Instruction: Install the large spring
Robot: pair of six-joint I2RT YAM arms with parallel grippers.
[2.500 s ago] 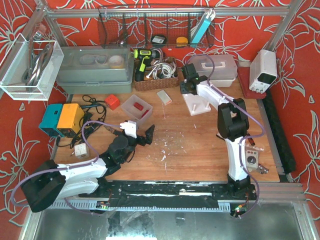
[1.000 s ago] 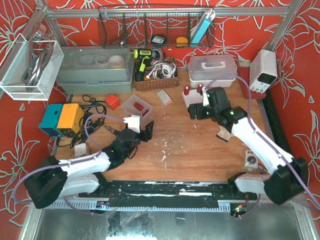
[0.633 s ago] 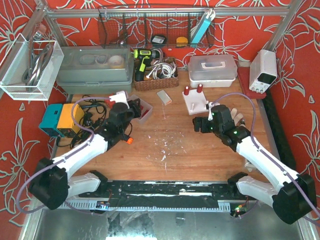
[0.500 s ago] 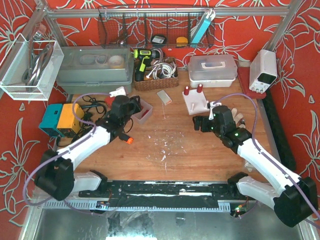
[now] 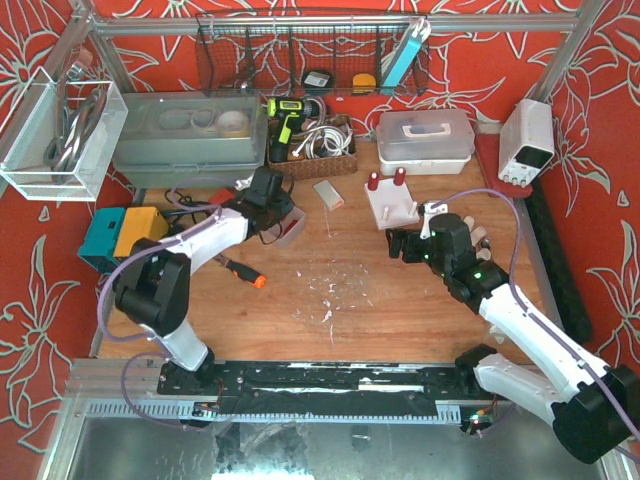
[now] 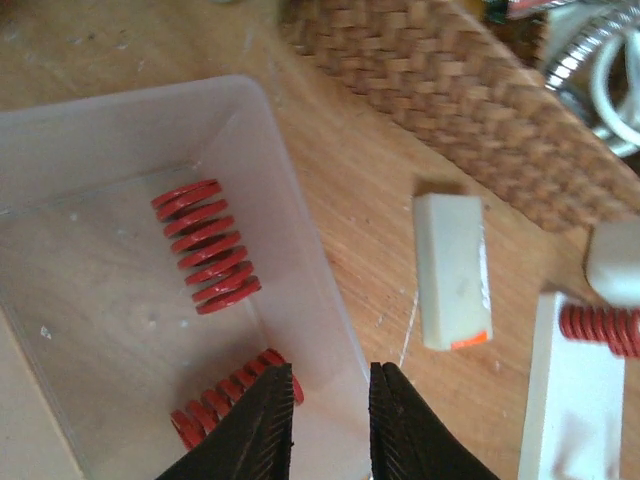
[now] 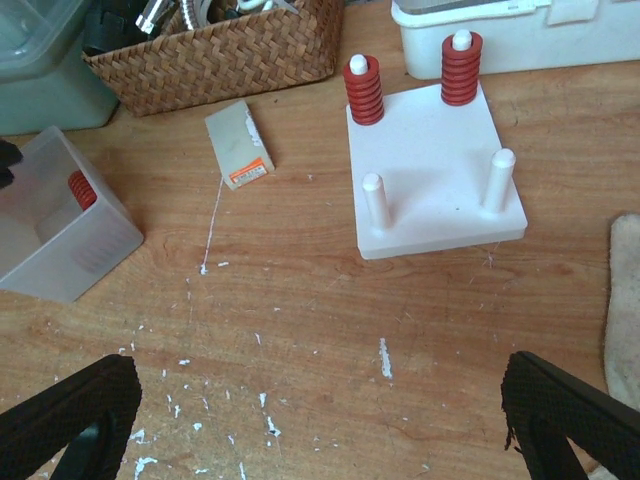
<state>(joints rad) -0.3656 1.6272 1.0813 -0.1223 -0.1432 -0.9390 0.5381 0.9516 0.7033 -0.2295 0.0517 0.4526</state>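
Observation:
A clear plastic bin (image 6: 300, 230) holds two red springs: one (image 6: 206, 245) lies in its middle, the other (image 6: 225, 400) is partly hidden behind my left finger. My left gripper (image 6: 330, 425) is partly open above the bin, holding nothing. In the top view the left gripper (image 5: 278, 212) sits at the bin (image 5: 292, 225). The white peg board (image 7: 430, 170) carries two red springs (image 7: 364, 90) (image 7: 461, 68) on its far pegs, and its two near pegs (image 7: 374, 200) are bare. My right gripper (image 7: 320, 430) hangs open above bare wood, in front of the board.
A small white block (image 7: 238, 145) lies between bin and board. A wicker basket (image 7: 220, 50) and a white lidded box (image 5: 425, 138) stand behind them. An orange-tipped tool (image 5: 245, 275) lies left of centre; blue and yellow boxes (image 5: 122, 232) with cables sit at the left edge.
My left arm shifted a little farther back and lower by the bin, and its jaws partly closed. My right arm drew back from the peg board, opening its jaws.

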